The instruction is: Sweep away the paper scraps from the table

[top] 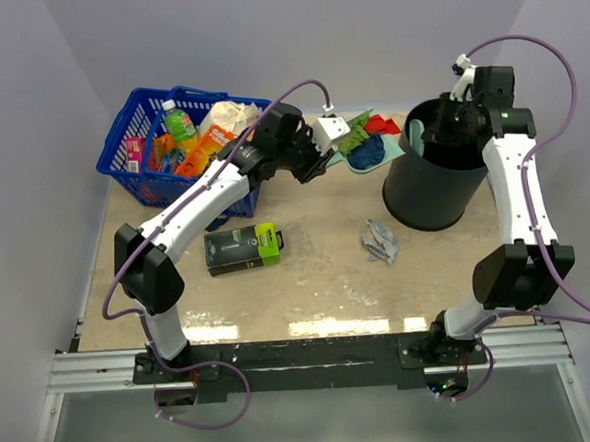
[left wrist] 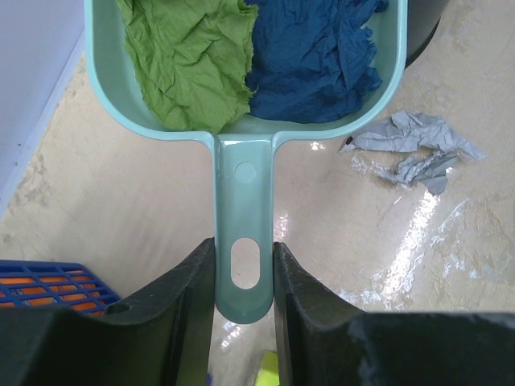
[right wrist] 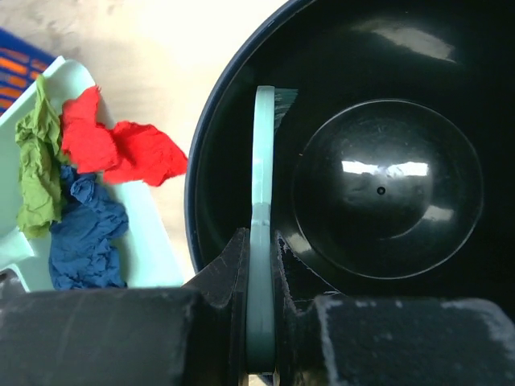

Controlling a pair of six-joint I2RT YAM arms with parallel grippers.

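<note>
Left jaws clamp dustpan (left wrist: 244, 173) | right jaws clamp brush (right wrist: 262, 161) | paper scraps (left wrist: 310, 56) ahead, inside dustpan

mint-teal dustpan (left wrist: 244, 173) and brush (right wrist: 262, 161). an olive-green scrap (left wrist: 189, 60), a dark blue scrap (left wrist: 314, 56), a red scrap (right wrist: 121, 149), a whitish-grey scrap (left wrist: 414, 149). beige, sandy-speckled table (left wrist: 121, 209). glossy black bin (top: 429, 198) at 2 o'clock, blue basket (top: 121, 156) at 11 o'clock, black-and-lime box (top: 242, 249).

L arm (top: 204, 202) stretched fwd, L claw (left wrist: 245, 265) clamped, R arm (top: 518, 187) raised, elbow bent, R claw (right wrist: 261, 249) clamped, pointing down
</note>
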